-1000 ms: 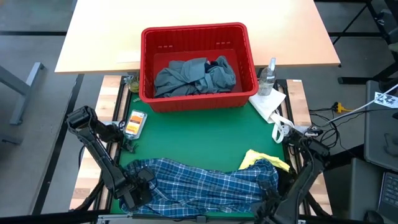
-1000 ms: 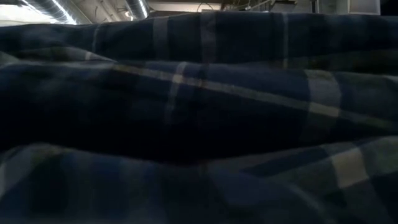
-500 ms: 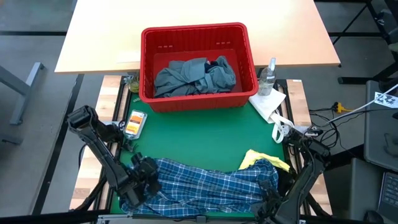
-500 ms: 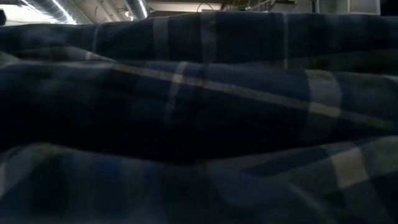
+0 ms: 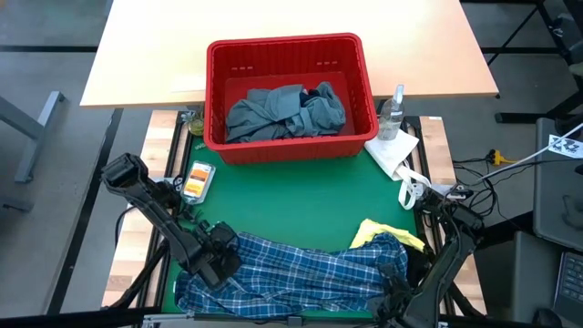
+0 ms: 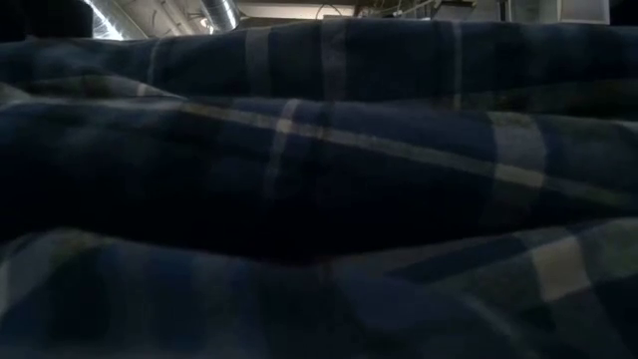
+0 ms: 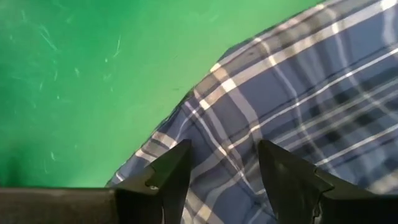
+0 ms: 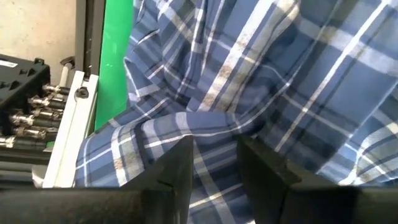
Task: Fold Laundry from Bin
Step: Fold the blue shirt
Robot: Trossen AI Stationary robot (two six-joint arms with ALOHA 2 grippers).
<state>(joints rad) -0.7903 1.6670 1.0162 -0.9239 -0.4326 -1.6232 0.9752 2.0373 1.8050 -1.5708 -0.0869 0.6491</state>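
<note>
Two end effectors [image 5: 217,258] [image 5: 393,293], plaid shirt [image 5: 310,269] beneath

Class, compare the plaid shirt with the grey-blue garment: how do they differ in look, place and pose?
The plaid shirt is blue and white checked; the grey-blue garment is plain. The plaid shirt lies stretched across the near edge of the green mat; the grey-blue garment sits bunched inside the red bin. Both are unfolded and crumpled.

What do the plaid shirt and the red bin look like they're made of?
Plaid shirt: looks like soft woven cloth, matte; it lies in folds and wrinkles, with the check running through the weave. Red bin: likely moulded plastic, slightly glossy, with a thick rigid rim.
</note>
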